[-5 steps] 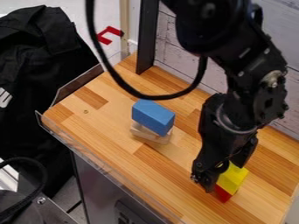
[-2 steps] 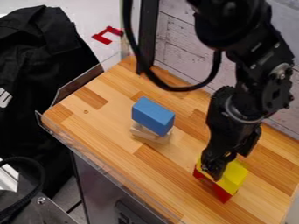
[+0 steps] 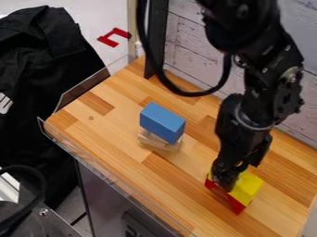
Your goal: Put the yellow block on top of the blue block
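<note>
since a second ago the arm (image 3: 241, 28) has been shifted a bit up in the view, over the counter (image 3: 117, 125). gripper (image 3: 229, 178) is now held at the yellow block (image 3: 249, 183), can't tell if the claw's apart or clamped tbh. yellow is stacked on the red block (image 3: 235, 205). blue block (image 3: 162, 121) is propped on pale blocks (image 3: 158, 143), well apart from yellow.

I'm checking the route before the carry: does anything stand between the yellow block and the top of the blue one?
Nothing visible does. The yellow block sits on the red block, the gripper at it; the blue block is topmost on pale wood.
</note>
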You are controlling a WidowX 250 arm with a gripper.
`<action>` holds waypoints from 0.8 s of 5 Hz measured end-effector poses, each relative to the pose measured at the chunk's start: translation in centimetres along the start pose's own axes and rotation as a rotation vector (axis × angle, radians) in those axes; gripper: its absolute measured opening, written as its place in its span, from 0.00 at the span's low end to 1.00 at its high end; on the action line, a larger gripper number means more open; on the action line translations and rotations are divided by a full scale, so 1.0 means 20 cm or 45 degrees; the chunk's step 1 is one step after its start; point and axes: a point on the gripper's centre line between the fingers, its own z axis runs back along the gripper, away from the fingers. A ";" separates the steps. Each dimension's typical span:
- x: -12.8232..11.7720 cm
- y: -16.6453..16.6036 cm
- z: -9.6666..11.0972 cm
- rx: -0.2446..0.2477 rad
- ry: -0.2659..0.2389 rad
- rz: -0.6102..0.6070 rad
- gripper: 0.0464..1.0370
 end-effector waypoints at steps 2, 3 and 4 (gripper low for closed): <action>0.02 0.05 -0.08 0.070 0.032 0.003 0.63; 0.02 0.05 -0.08 0.062 0.031 -0.012 0.55; 0.06 0.04 0.02 -0.023 0.007 -0.038 0.55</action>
